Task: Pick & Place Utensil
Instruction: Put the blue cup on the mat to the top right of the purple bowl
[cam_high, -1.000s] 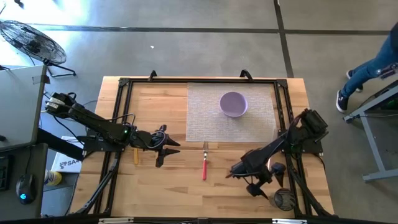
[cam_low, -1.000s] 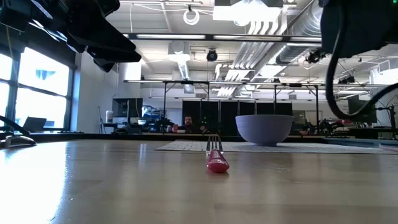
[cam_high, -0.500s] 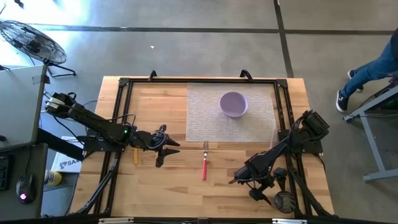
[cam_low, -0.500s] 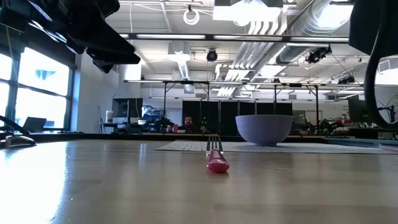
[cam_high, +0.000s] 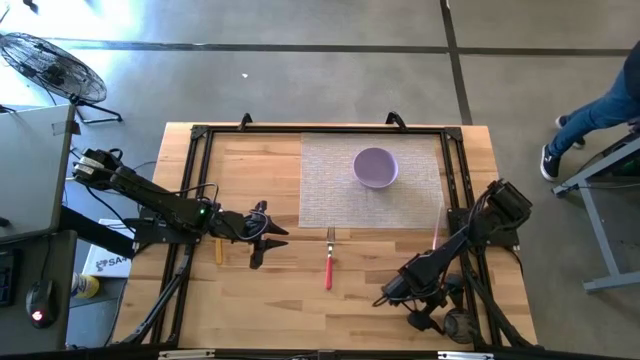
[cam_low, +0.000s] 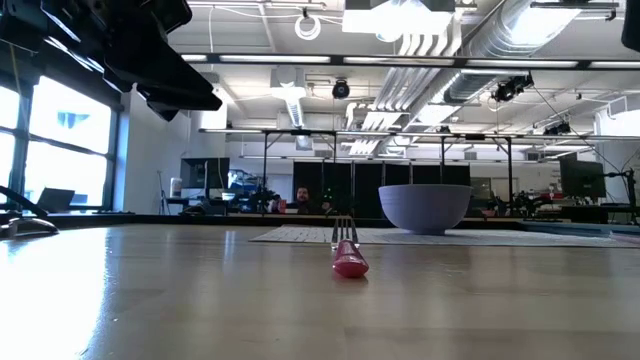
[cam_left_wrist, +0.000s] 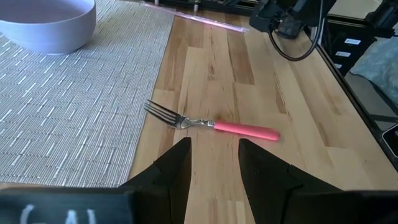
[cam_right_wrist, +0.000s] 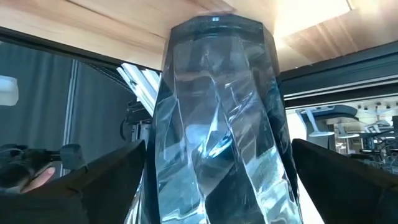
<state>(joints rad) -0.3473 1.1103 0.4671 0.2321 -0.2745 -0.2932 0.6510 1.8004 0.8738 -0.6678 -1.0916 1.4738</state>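
A fork with a red handle lies flat on the wood, tines toward the woven mat; the low view shows the fork end on. My left gripper hovers open left of it, fingers pointing at the fork. A purple bowl stands on the mat. My right gripper is low at the near right corner, open, its fingers on either side of a clear faceted glass without touching it. The glass stands upright on the table.
A black frame runs around the table's edges. A thin pink stick lies by the mat's right edge. Bare wood stretches between the fork and the right arm. People and desks show in the room behind the bowl.
My right gripper has moved toward the table's near edge and slightly right, down to the glass at the near right corner, and its arm has left the low view. The left arm, fork and bowl have stayed where they were.
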